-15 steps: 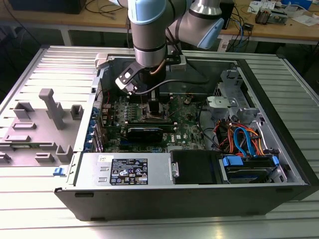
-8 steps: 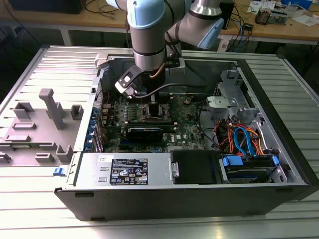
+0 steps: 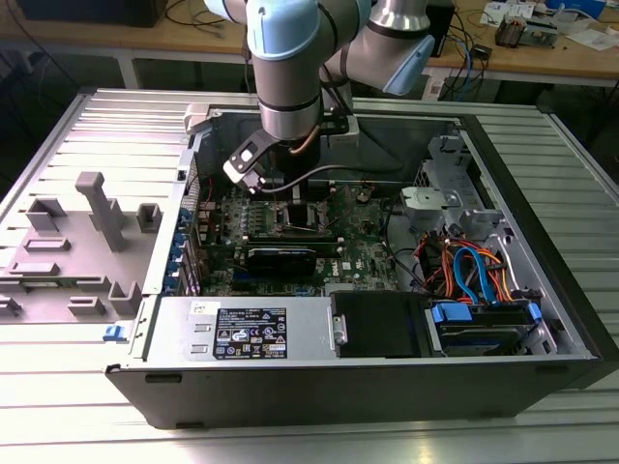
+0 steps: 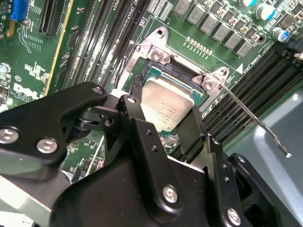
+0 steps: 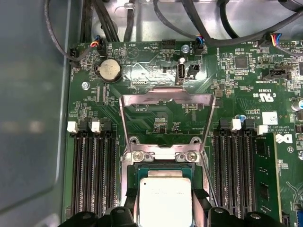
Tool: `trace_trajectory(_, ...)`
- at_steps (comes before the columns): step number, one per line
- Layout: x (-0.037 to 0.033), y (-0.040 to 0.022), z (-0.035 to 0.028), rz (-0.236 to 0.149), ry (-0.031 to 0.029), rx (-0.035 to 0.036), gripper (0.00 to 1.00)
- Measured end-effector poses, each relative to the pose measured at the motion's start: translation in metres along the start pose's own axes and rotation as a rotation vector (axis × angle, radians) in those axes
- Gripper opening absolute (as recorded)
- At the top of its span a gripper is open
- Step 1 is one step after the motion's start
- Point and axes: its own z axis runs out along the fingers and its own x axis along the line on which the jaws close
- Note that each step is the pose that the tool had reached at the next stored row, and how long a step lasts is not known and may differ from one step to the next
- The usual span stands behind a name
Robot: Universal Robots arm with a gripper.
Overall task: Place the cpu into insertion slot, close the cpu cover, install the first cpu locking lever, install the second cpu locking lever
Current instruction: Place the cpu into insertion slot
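The arm is reaching down into an open computer case (image 3: 387, 385) that is lying on a ribbed metal desk (image 3: 290, 445). In the exterior view the gripper (image 3: 290, 198) is hanging low over the motherboard (image 3: 368, 253), directly above the socket.

In both wrist views the cpu (image 4: 168, 106) (image 5: 165, 201) is lying flat inside the socket (image 5: 126, 172), its dull silver top facing up and its green edge showing around the metal. The two black fingers (image 4: 137, 111) (image 5: 202, 204) are standing at opposite sides of the socket, pressing against the chip's two opposite edges and so pinching the cpu between them.

The cpu cover (image 5: 165, 100) is standing open, swung up and away from the socket on the hinge at the socket's far edge, so its square window is framing bare green board instead of the chip. A thin metal locking lever (image 4: 253, 120) is sticking out, unlatched, from one corner of the socket. Black memory slots (image 5: 92, 175) are running alongside the socket on both flanks.
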Motion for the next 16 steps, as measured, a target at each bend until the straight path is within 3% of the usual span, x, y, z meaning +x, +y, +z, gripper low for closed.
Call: trace_trajectory(16,0.0,0.001,0.0039,0.012,-0.0033,-0.0001,0.54)
